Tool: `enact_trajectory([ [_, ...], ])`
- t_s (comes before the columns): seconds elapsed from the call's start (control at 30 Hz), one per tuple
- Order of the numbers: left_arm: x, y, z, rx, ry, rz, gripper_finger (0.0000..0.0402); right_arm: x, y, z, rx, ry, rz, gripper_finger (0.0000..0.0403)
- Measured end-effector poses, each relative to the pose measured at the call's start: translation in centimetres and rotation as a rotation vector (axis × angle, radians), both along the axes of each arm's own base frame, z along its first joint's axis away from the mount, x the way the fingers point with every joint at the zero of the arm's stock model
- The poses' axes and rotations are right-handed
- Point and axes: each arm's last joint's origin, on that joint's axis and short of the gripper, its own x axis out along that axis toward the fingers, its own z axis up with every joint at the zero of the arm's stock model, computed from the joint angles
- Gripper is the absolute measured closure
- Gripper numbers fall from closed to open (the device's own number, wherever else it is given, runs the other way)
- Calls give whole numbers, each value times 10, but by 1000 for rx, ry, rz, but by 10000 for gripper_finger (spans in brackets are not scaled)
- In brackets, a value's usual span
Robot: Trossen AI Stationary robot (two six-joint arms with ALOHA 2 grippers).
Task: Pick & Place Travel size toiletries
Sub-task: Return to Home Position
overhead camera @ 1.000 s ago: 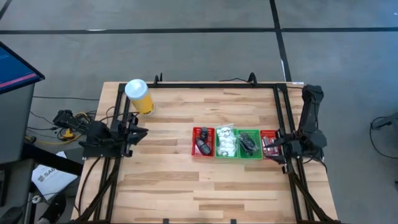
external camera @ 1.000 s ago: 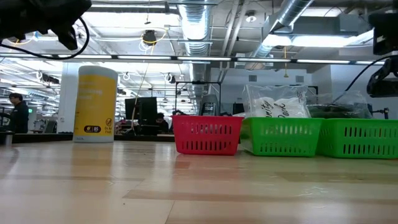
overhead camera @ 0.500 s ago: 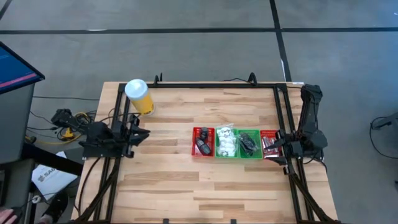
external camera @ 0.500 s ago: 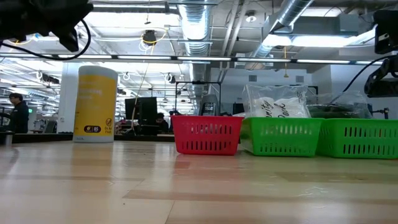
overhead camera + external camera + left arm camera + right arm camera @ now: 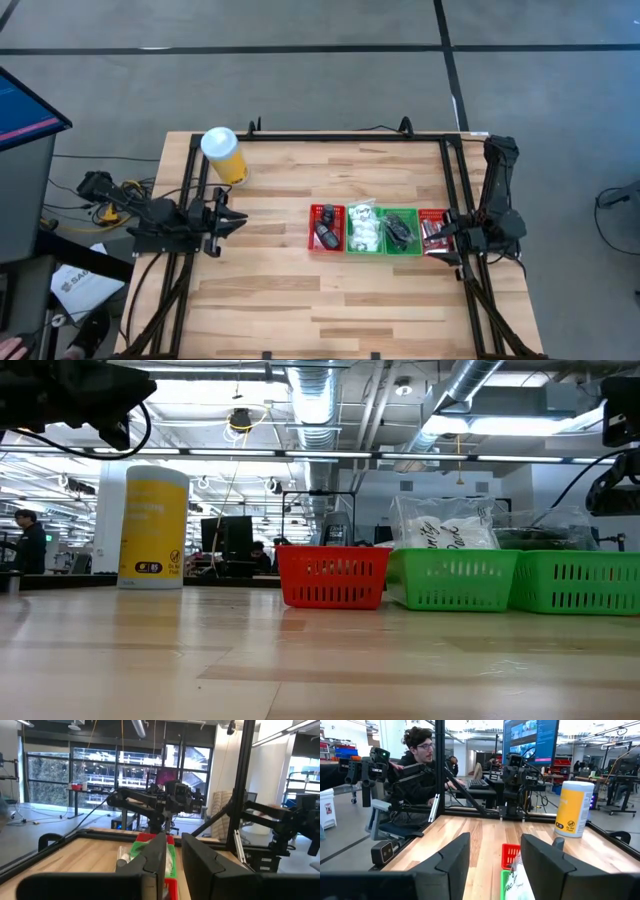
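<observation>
Four small trays stand in a row right of the table's middle: a red tray [image 5: 322, 229] with dark items, a green tray [image 5: 363, 230] with a clear bag of white sachets [image 5: 445, 526] sticking up above its rim, a second green tray [image 5: 401, 231] with a bag of black pieces, and a red tray [image 5: 432, 233] with small pale items. My left gripper [image 5: 226, 222] hovers at the table's left side, its fingers a narrow gap apart [image 5: 173, 862]. My right gripper [image 5: 446, 232] is open [image 5: 496, 865] just right of the row, at the right-hand red tray.
A yellow cylinder with a white lid [image 5: 224, 154] stands near the far left corner, also in the low view [image 5: 152, 527]. Black frame rails run along the table's left, far and right edges. A person [image 5: 420, 755] sits beyond the table's left side. Bare wood lies between my left gripper and the trays.
My left gripper has moved a little toward the table's right and near edge, toward the row of trays. The right arm and the trays have kept still.
</observation>
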Motion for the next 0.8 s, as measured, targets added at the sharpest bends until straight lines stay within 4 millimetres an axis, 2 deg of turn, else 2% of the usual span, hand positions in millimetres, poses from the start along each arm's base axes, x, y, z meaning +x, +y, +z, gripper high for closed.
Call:
enact_trajectory([
  [0.47,-1,0,1,-3,-8,0,348,2,-4,0,3,-2,-34,235],
  [0.63,-1,0,1,-4,-10,0,348,11,-22,4,69,-32,-205,236],
  [0.8,0,3,1,-2,-6,26,348,18,-43,12,171,-95,-453,233],
])
